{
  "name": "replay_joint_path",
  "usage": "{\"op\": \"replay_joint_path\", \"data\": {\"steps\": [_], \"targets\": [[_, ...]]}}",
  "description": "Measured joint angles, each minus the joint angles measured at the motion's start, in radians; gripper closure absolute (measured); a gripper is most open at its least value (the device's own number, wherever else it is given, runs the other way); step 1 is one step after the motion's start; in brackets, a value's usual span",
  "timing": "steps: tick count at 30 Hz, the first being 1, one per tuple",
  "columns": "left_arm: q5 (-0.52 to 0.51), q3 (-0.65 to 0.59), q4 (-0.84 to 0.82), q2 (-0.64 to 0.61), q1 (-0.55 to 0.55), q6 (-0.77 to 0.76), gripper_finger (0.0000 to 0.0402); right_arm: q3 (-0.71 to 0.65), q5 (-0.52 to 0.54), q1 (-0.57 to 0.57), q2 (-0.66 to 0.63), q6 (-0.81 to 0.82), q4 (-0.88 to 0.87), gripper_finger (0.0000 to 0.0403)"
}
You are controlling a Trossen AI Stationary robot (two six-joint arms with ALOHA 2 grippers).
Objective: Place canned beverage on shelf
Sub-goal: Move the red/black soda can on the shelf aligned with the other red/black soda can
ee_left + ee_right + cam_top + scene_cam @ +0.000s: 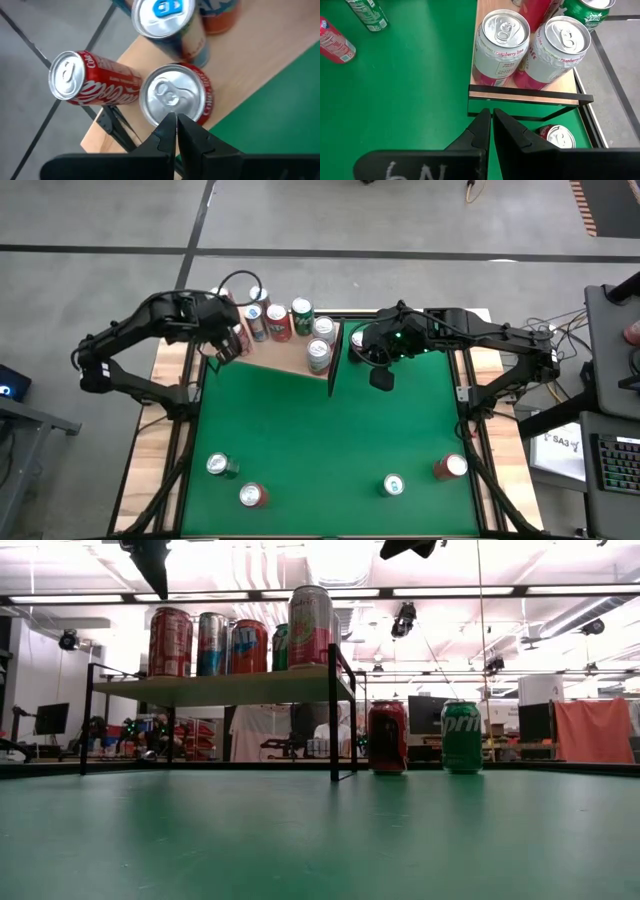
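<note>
The green counter [330, 430] carries the shelf [290, 358] at its far edge. Along the near edge stand four cans, well apart: a green one [220, 466], a red one [252, 496], another green [393, 485] and a red [450, 468]. One more can [559, 136] stands just beside the shelf's dark end panel.

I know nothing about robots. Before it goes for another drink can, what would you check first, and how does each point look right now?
1. Left gripper empty: ok, fingers together above a red cola can on the pale wood-grain shelf.
2. Right gripper empty: ok, fingers together, nothing between them.
3. Cans on the shelf upright: not ok, one red cola can lies on its side at the shelf's edge.
4. Cans left to fetch: ok, four stand on the green table, e.g. a green can.
5. Free room on the shelf: cannot tell.
</note>
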Motion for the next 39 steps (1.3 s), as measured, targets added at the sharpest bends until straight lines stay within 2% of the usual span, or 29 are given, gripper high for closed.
{"op": "replay_joint_path", "data": {"steps": [25,35,39], "targets": [[-0.002,-0.004,0.008,0.009,0.068,0.095,0.0402,0.000,-0.001,0.001,0.000,0.000,0.000,0.0390],[-0.007,-0.070,0.021,0.004,0.067,0.069,0.0402,0.000,-0.001,0.010,0.000,0.005,0.000,0.0390],[-0.009,-0.073,0.020,0.002,0.067,0.007,0.0402,0.000,-0.001,0.024,0.000,0.011,0.000,0.0390]]}}
